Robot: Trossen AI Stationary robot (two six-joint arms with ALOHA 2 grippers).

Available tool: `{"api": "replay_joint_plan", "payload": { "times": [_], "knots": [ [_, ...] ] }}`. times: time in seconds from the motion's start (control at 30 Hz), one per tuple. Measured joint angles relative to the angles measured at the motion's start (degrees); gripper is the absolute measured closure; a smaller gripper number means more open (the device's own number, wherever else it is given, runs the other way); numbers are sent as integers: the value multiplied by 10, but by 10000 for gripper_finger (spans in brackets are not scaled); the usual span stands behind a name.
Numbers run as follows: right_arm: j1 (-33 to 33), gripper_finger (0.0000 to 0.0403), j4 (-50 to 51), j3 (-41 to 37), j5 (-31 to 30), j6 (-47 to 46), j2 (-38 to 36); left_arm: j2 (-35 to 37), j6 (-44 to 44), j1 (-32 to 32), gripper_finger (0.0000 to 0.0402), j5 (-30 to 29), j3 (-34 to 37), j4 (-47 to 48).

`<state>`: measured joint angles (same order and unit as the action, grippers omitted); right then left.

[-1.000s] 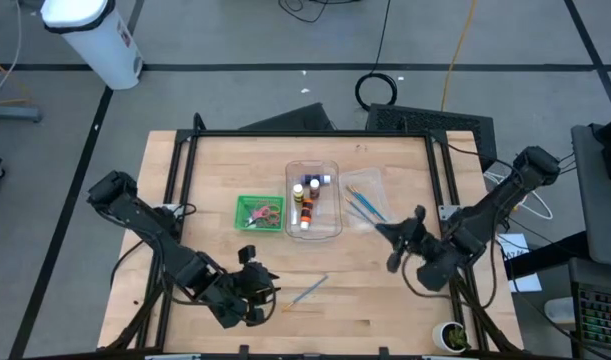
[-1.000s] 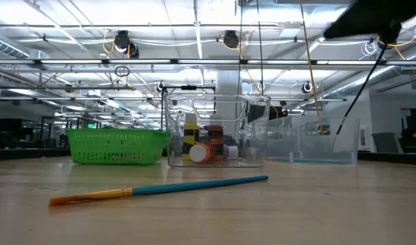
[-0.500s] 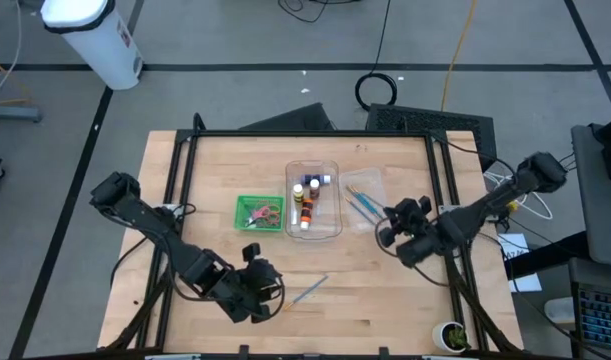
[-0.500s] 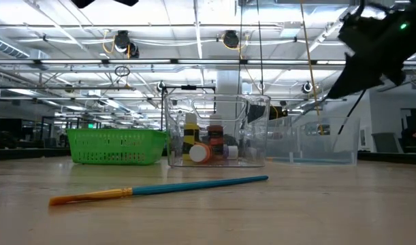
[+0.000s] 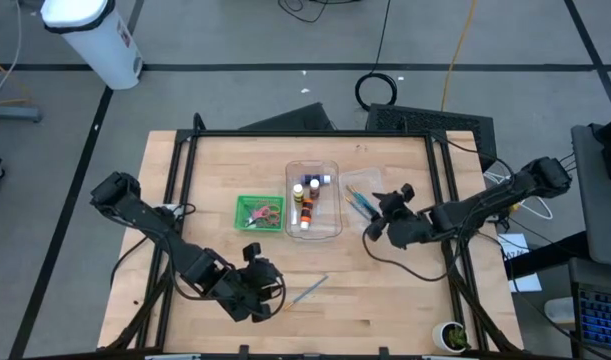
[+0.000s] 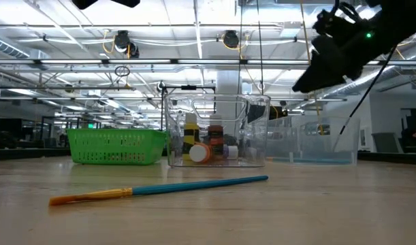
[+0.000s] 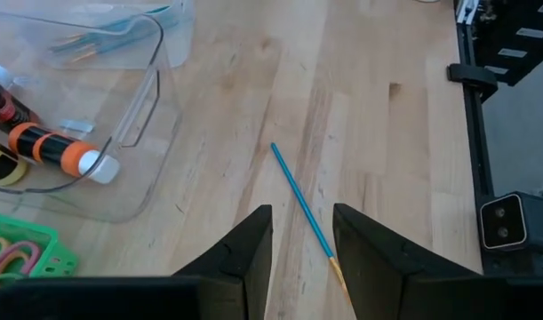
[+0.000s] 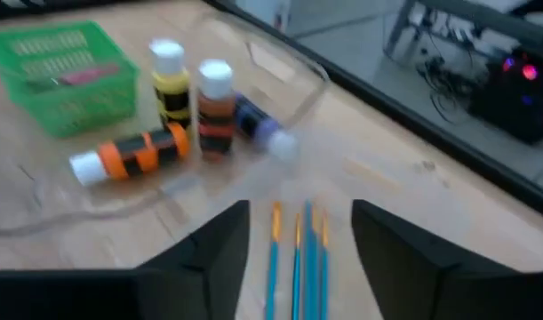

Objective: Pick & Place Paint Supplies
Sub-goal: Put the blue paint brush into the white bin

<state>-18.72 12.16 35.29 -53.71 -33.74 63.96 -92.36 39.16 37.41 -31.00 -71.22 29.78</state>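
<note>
Worktop (image 5: 385, 300), light wood in a black frame. Clear bin (image 5: 313, 198), centre: paint bottles (image 5: 305, 205) with white caps; banded labels, no lettering readable. Clear tray (image 5: 368, 193), toward the right edge: blue brushes (image 5: 363, 205) with orange ends. Green basket (image 5: 259, 213), left of the bin: scissors (image 5: 261, 212), pink and orange handles. Loose blue brush (image 5: 310, 290), near the front edge. Right gripper (image 5: 376, 222): moved inward from the right edge, now over the tray; fingers, closed a second ago, now parted, empty. Left gripper (image 5: 268, 292): unchanged, just beside the loose brush, fingers partly open, empty.
</note>
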Motion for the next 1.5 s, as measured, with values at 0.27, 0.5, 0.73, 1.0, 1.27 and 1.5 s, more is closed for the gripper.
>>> {"api": "replay_joint_plan", "payload": {
  "times": [0.27, 0.5, 0.73, 1.0, 1.27, 1.5],
  "knots": [
    [-24, 166, -220, 0, 133, 167, 0, -4, 15, 2, 273, 2, 0, -1],
    [-55, 176, -294, 0, 180, 199, 0, -68, -2, 19, 272, 84, 0, -52],
    [-58, 181, -295, 0, 180, 198, 0, -173, 51, 9, 228, 157, 0, -62],
    [-58, 183, -299, 0, 179, 195, 0, -234, 48, -12, 156, 205, -2, -86],
    [-58, 188, -299, 0, 178, 196, 0, -241, 54, -15, 172, 149, -2, -91],
    [-58, 188, -299, 0, 178, 196, 0, -242, 61, -17, 269, 152, -1, -85]
  ]
}}
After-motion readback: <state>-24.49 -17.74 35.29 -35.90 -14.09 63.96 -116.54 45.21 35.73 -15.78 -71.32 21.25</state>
